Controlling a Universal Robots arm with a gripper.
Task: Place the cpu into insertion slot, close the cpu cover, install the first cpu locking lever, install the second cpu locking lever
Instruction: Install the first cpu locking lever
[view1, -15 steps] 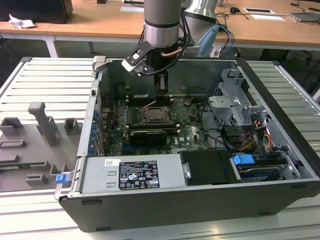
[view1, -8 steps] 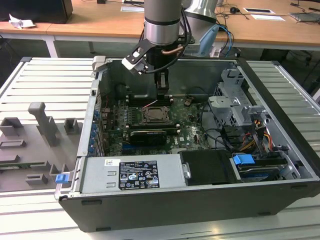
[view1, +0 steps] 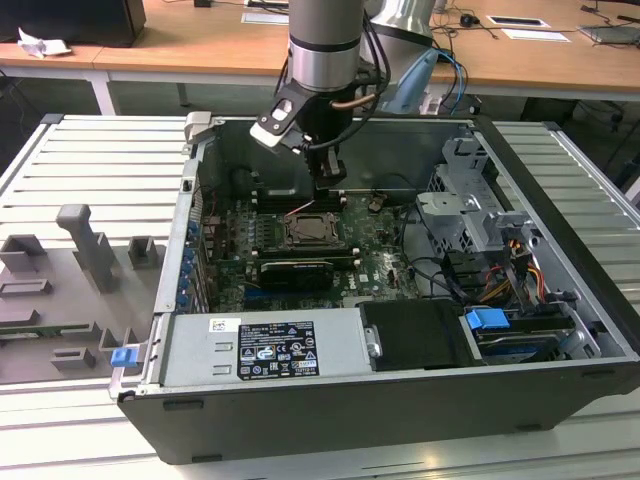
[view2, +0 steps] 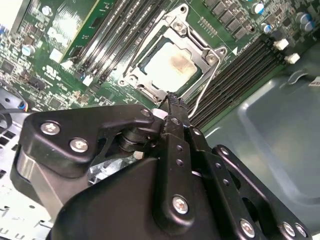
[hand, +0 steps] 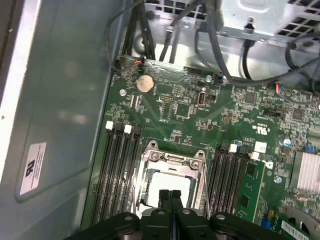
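The cpu (view2: 172, 65) lies flat in the insertion slot (view1: 306, 230) on the green motherboard; its pale metal top also appears in the first wrist view (hand: 167, 182). The silver cpu cover (view2: 146, 82) lies down around it as a frame. A thin wire locking lever (view2: 207, 82) runs along one side of the socket and stands a little off it. My gripper (view2: 172, 100) hangs just above the socket's edge, fingers shut together with nothing seen between them; its fingertips (hand: 164, 196) overlap the chip's near edge in the first wrist view. In the exterior view the gripper (view1: 328, 190) is over the socket's far side.
Black memory slots (hand: 117, 175) flank the socket on both sides. A black card (view1: 292, 272) lies in front of it, then the power supply (view1: 260, 345). A drive cage (view1: 470, 205) and cables (view1: 520, 265) fill the exterior view's right. The case wall (hand: 55, 100) is close by.
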